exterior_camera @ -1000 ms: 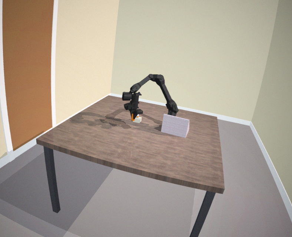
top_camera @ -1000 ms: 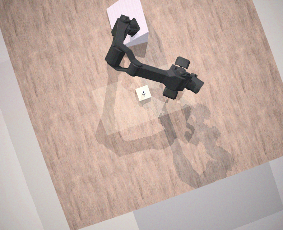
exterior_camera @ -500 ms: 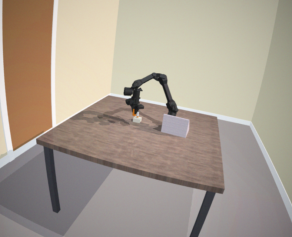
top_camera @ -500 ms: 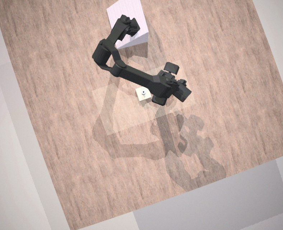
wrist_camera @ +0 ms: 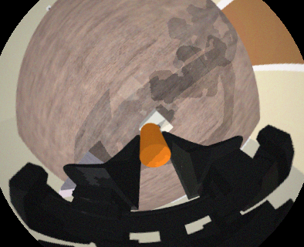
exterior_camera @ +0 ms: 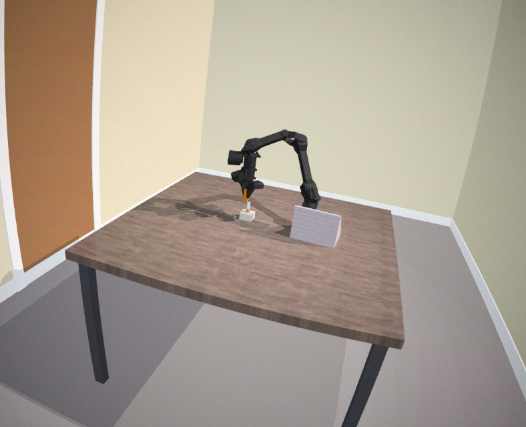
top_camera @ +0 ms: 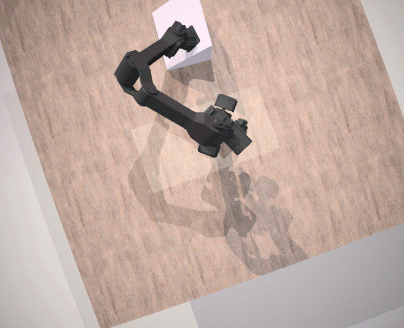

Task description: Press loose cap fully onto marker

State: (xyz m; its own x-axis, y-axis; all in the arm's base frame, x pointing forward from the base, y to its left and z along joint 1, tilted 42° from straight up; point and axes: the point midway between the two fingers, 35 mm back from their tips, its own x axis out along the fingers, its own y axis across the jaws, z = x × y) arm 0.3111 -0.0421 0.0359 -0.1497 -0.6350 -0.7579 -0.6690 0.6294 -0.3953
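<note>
My gripper (exterior_camera: 245,193) (wrist_camera: 151,136) is shut on the orange cap (exterior_camera: 245,195) (wrist_camera: 154,148), which points down between the fingertips. The white marker (exterior_camera: 248,205) stands upright in the pale holder block (exterior_camera: 246,216) (wrist_camera: 166,126). In the exterior view the cap's lower end is close to the marker's top and slightly left of it. Whether they touch or line up cannot be told. In the wrist view the cap hides the marker and part of the block. In the top view the arm hides cap, marker and block.
A pale lilac wedge-shaped block (top_camera: 193,16) (exterior_camera: 316,225) stands on the wooden table (top_camera: 89,211) (exterior_camera: 235,271) near the arm's base. The arm arches from there over the table to the holder block.
</note>
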